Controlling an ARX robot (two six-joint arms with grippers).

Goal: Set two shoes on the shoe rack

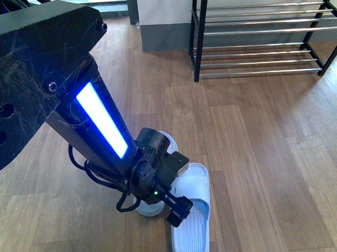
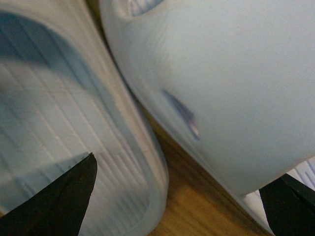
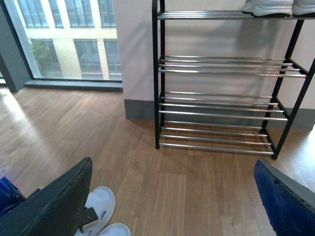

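Observation:
Two pale blue slides lie side by side on the wood floor at the near centre. One slide point(image 1: 192, 237) shows its ribbed footbed. The other slide point(image 1: 168, 140) is largely hidden behind my left arm. My left gripper point(image 1: 176, 208) hangs open just over them. In the left wrist view its dark fingertips point(image 2: 59, 201) stand either side of the ribbed footbed point(image 2: 59, 132) and the other slide's strap point(image 2: 231, 88). The shoe rack point(image 1: 255, 53) stands at the far right. My right gripper point(image 3: 172, 201) is open, high up and facing the rack point(image 3: 216, 114). The slides point(image 3: 101, 204) show at one corner.
White soles of shoes point(image 3: 275, 6) rest on the rack's top shelf. Behind the rack is a pale wall with a grey skirting point(image 1: 164, 39). A floor-length window point(image 3: 69, 34) lies left of it. Bare wood floor point(image 1: 255, 155) stretches between the slides and the rack.

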